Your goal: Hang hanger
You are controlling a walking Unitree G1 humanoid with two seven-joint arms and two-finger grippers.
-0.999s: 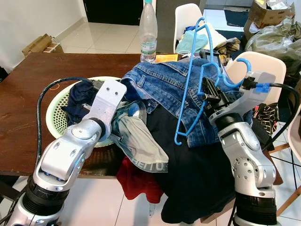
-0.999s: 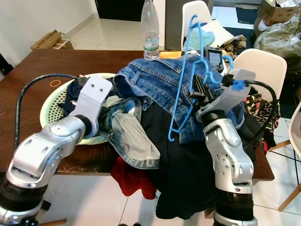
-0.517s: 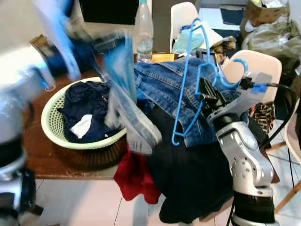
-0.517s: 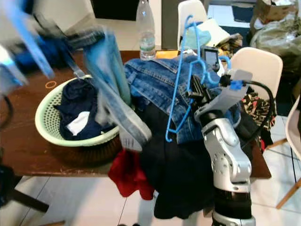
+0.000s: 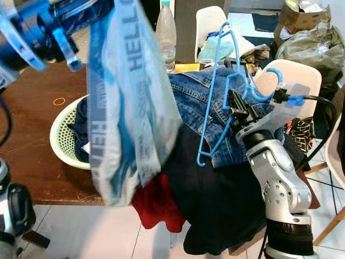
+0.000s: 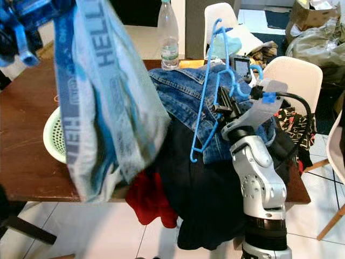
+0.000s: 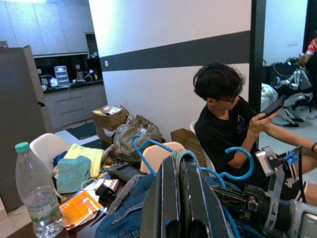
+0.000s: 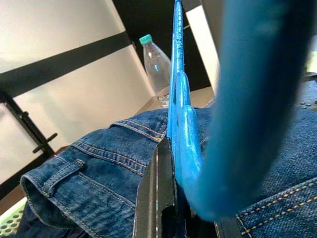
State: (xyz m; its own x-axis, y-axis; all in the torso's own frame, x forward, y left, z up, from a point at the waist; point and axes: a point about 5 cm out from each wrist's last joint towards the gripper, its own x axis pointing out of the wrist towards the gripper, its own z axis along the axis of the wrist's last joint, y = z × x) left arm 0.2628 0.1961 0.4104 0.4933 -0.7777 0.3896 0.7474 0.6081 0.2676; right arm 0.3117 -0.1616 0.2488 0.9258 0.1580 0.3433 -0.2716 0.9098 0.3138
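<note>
Your right end effector [image 5: 235, 103] was clamped on the blue hanger [image 5: 215, 97]; its long axis ran near upright, hook above the denim pile. Left end effector [image 5: 38, 32] held the printed garment [image 5: 126, 102] high, hanger to its right.

Bright blue plastic hanger [image 5: 215, 102] over mid-blue denim jeans [image 5: 191, 91] with tan stitching; pale grey garment with blue bands and darker blue lettering [image 5: 126, 108]; mint-green perforated basket [image 5: 62, 143]; dark brown wooden table [image 5: 27, 129]; red cloth [image 5: 153, 202]; black cloth [image 5: 215, 199]
</note>
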